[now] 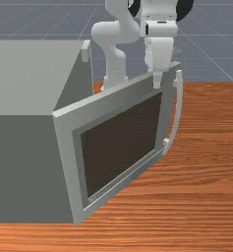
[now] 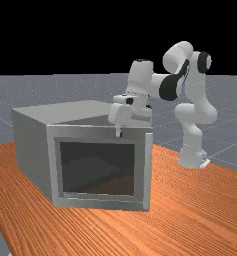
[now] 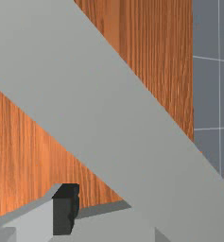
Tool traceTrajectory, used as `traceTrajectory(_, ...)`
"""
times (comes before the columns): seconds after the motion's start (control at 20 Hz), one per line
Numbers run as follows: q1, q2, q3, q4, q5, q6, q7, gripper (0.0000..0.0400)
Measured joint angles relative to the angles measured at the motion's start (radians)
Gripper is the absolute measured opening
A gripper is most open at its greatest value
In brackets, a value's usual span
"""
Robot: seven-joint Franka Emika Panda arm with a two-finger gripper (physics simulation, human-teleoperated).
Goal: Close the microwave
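So the microwave (image 1: 19,167) sat on the table (image 1: 206,197) at the front view's left, door (image 1: 66,147) hanging open. My end effector (image 1: 157,82) was up at the door's top edge, near the handle (image 1: 179,106), fingers spread apart, gripping nothing, one in front of the outer face.

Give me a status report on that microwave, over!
Microwave door standing open. Gripper at the door's top edge, toward the handle. Space behind door partly hidden; can't say what's in the way.
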Motion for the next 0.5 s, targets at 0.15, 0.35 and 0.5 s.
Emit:
traceTrajectory(0.15,-0.022,-0.317,0.027,-0.367,-0.130,0.024,0.156,0.0400)
traceTrajectory(0.35,0.091,-1.210,0.154,-0.915,-0.032,-0.375,0.178,0.0400)
traceTrajectory(0.5,0.112,-1.206,0.061,-0.810,0.067,-0.606,0.127,0.0400)
